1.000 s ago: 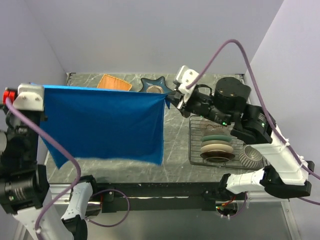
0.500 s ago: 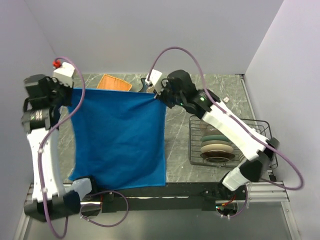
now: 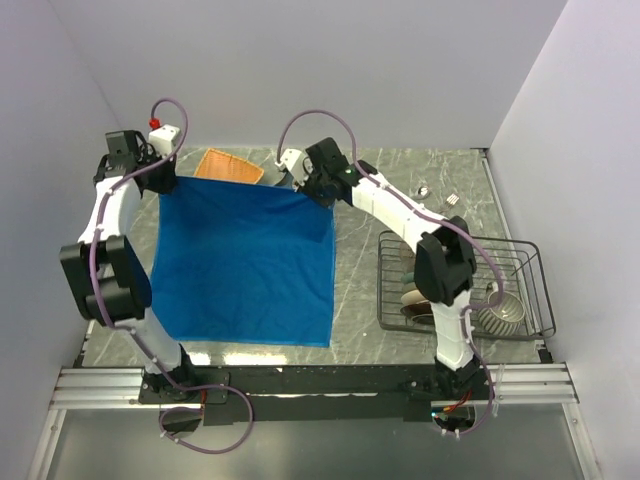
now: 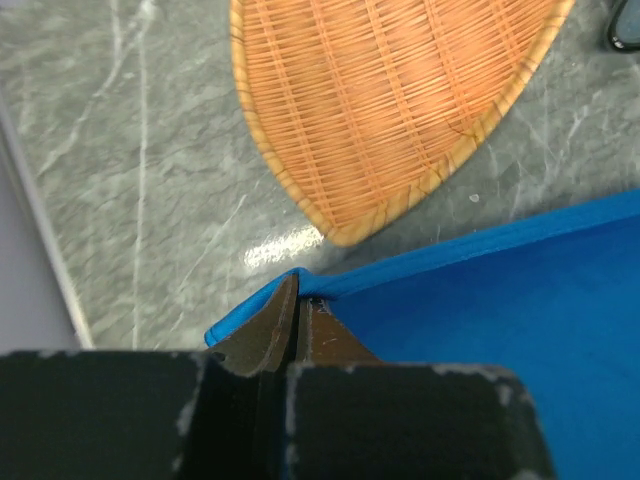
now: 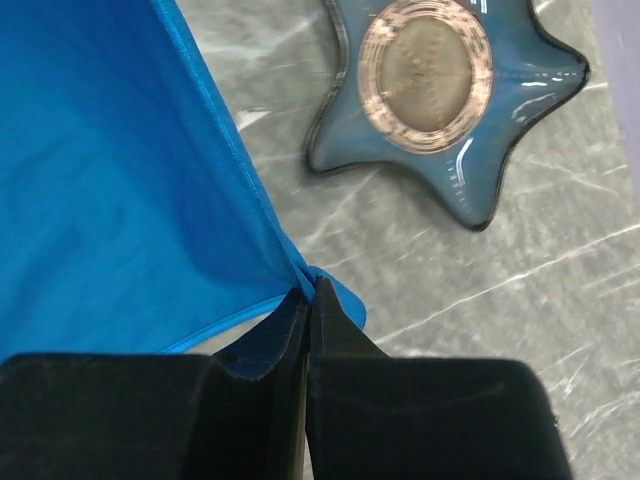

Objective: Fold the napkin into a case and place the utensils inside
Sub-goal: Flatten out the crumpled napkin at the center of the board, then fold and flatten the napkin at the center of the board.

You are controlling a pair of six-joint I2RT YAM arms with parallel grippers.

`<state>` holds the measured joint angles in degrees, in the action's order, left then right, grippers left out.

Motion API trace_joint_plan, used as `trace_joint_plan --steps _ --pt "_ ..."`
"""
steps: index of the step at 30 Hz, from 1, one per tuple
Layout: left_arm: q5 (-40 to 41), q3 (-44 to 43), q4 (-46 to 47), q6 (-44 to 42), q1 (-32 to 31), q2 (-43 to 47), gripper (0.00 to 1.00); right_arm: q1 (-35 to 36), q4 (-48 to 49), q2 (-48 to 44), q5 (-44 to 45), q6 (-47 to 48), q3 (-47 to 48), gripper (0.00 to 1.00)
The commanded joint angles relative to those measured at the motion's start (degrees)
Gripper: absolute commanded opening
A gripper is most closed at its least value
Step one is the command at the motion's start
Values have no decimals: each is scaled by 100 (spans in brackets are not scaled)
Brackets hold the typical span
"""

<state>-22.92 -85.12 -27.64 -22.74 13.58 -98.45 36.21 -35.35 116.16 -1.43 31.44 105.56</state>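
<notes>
The bright blue napkin (image 3: pixel 245 265) lies spread open on the grey marble table, its far edge held up in the air between my two grippers. My left gripper (image 3: pixel 165 178) is shut on the far left corner, seen in the left wrist view (image 4: pixel 298 300) with blue cloth (image 4: pixel 500 300) pinched between the fingertips. My right gripper (image 3: pixel 312 190) is shut on the far right corner, seen in the right wrist view (image 5: pixel 310 285) with cloth (image 5: pixel 100 180) to its left. Two small silver utensils (image 3: pixel 425 189) (image 3: pixel 452 201) lie at the far right of the table. No folded case shows.
The orange woven triangular dish (image 3: pixel 228 165) (image 4: pixel 390 100) sits just beyond the napkin's far edge. The dark star-shaped dish (image 5: pixel 440 80) lies beyond the right gripper. A black wire rack (image 3: pixel 520 290) holding plates and bowls stands at the right.
Both arms have reached far across the table and lowered. The napkin, held hanging in the air a second ago, now has its near part on the table, with its far corners still gripped in the air.
</notes>
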Motion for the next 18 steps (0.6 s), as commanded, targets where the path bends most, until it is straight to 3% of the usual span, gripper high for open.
trace_joint_plan --steps 1,6,18 --pt "-274 -497 391 -81 39 -121 2 -307 -24 231 126 310 808 0" --pt "-319 -198 6 -993 48 98 2 -307 -243 -57 -129 415 423 0" --pt "-55 707 -2938 -4404 390 757 5 387 -1166 -1068 -1131 108 -1185 0"
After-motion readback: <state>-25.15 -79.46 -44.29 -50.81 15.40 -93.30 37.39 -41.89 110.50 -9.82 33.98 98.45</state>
